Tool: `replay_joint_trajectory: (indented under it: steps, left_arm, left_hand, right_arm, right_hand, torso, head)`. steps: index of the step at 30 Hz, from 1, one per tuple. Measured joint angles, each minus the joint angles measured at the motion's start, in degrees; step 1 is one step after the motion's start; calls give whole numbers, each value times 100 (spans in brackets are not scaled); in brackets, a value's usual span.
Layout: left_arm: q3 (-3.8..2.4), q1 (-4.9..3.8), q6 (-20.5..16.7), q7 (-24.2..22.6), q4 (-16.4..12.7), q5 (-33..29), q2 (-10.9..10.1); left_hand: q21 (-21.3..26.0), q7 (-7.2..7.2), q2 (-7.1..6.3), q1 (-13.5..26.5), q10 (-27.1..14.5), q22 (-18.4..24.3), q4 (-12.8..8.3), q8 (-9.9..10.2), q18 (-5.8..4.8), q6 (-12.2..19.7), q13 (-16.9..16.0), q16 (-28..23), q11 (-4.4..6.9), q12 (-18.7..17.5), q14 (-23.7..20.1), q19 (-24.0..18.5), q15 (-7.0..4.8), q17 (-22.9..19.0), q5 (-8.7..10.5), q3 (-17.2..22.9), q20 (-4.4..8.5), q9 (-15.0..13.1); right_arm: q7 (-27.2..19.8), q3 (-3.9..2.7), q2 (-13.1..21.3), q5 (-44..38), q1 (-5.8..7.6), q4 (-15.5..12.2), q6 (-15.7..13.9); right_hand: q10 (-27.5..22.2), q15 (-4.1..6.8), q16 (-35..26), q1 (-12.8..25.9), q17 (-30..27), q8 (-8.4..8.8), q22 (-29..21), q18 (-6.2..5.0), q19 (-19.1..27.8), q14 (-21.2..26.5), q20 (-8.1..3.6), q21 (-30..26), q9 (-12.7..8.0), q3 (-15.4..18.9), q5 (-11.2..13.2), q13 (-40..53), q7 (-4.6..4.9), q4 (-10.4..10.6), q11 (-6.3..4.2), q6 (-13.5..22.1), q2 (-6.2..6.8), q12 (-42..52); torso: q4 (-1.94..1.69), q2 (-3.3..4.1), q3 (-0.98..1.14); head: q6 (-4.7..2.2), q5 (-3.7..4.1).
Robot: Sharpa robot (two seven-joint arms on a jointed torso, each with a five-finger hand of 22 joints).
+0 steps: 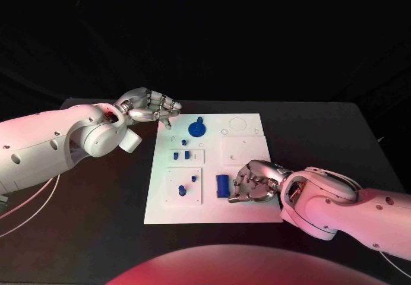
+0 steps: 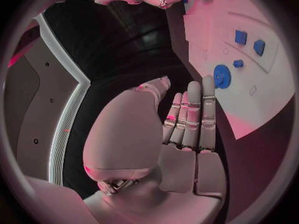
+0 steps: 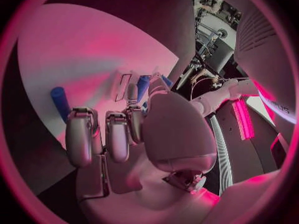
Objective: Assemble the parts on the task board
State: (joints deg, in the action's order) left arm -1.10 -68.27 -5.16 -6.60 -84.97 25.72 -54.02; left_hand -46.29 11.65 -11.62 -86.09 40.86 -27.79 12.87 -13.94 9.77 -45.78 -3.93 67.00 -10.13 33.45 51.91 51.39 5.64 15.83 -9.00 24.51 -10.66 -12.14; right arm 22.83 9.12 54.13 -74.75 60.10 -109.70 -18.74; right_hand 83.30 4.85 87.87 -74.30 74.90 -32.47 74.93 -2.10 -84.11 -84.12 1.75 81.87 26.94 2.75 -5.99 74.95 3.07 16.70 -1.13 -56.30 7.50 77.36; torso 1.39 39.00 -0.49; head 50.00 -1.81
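I read the assembly as partly done. On the task board (image 1: 242, 211) a blue round gear-like part (image 1: 197, 127) sits near the far edge, two small blue blocks (image 1: 182, 155) stand in a shallow recessed panel (image 1: 199, 155) mid-board, and two blue pegs stand in the near-left recessed panel (image 1: 190, 177). The far-right round recesses (image 1: 237, 124) look unfilled, so I judge work remains.

The blue cylinder (image 1: 222, 185) lies on the board, just beside my right hand (image 1: 252, 183); fingers curled, and I cannot tell whether they touch it.

My left hand (image 1: 151, 108) hovers at the board's far-left corner, fingers together, holding nothing.
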Motion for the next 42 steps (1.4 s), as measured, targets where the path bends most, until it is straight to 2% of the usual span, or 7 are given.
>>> replay_joint_trajectory:
  steps: [7, 11, 17, 24, 29, 33, 42]
  left_arm:
    - [0, 2, -1, 0, 0, 0, 0]
    - [0, 2, -5, -10, 1, 0, -1]
    - [0, 1, -15, -37, -9, 0, -15]
    - [0, 1, -24, -80, -29, -1, -31]
    - [1, 1, -27, -103, -34, -1, -35]
    - [1, 1, -27, -113, -38, -2, -35]
    - [1, 1, -27, -120, -42, -2, -41]
  left_hand:
    - [-1, 0, 0, 0, 0, 0, 0, 0, 0, 0, 0, 0, 0, 0, 0, 0, 0, 0, 0, 0, 0, 0]
    - [-2, 0, 0, 0, 0, 0, 0, 0, 0, 0, 0, 0, 0, 0, 0, 0, 0, 0, 0, 0, 0, -1]
    - [-2, 0, 0, 0, 0, 0, 0, 0, -1, 0, 0, 0, 0, 22, 0, 0, 0, 0, 0, 0, 0, -1]
    - [-2, 0, 0, 0, 0, 0, 0, 0, 0, 0, 0, 0, 0, 22, 0, 0, 0, 0, 0, 0, 0, -1]
    - [-2, 0, 0, 0, 0, 0, 0, 0, -1, 0, 0, 0, 0, 22, 0, 0, 0, 0, 0, 0, 0, -1]
    - [-2, 0, 0, 0, 0, 0, 0, 0, -1, 0, 0, 0, 0, 22, 0, 0, 0, 0, 0, 0, 0, -1]
    - [-2, 0, 0, 0, 0, 0, 0, 0, 0, 0, 0, 0, 0, 21, 0, 0, 0, 0, 0, 0, 0, -1]
  right_arm:
    - [-70, 0, 156, -2, 13, -73, -61]
    - [-91, 2, 364, -11, 75, -151, -173]
    - [-132, -4, 831, -33, 211, -252, -425]
    - [-141, 1, 1251, -141, 237, -253, -620]
    - [-138, 15, 1403, -245, 187, -196, -679]
    - [-118, 19, 1426, -333, 91, -142, -692]
    - [-40, 27, 1217, -471, -91, 21, -689]
  right_hand:
    - [22, 0, 0, 1, 0, 0, -1, 0, 0, 0, 0, 0, 9, -137, -56, -1, 0, -2, 22, 0, -2, 82]
    - [22, -1, 0, -45, 0, 0, -1, -1, 0, 0, 0, 31, 9, -194, -80, -1, 0, -7, 21, 0, -48, 82]
    - [22, -1, 0, -75, 0, 2, -1, -1, 0, 0, 0, 31, -3, -247, -80, 0, 36, -18, 21, 37, -78, 46]
    - [22, -2, 0, -75, 0, 22, -2, -1, 0, 0, 0, 31, -8, -263, -80, 0, 15, -34, 21, 58, -78, 16]
    - [-10, -24, 0, -75, 4, 91, -2, -1, 0, 22, 0, 10, -34, -279, -79, -1, 71, -18, 52, 115, -78, -55]
    - [-30, -37, 0, -75, 4, 139, -3, -1, 0, 8, 0, -23, -53, -288, -79, 0, 97, -8, 72, 141, -78, -96]
    - [-50, -58, 0, -54, 4, 176, 2, -1, 0, 12, 0, -23, -69, -294, -79, -1, 97, -2, 93, 141, -61, -106]
  torso:
    - [-1, -2, 0]
    - [-2, -3, -1]
    - [1, -7, -6]
    - [7, -4, -7]
    - [10, -3, -2]
    - [4, -2, -3]
    - [-11, 5, -1]
  head:
    - [-1, 1]
    - [-16, 15]
    - [-34, 108]
    - [-51, 199]
    - [-60, 241]
    - [-62, 257]
    - [-66, 252]
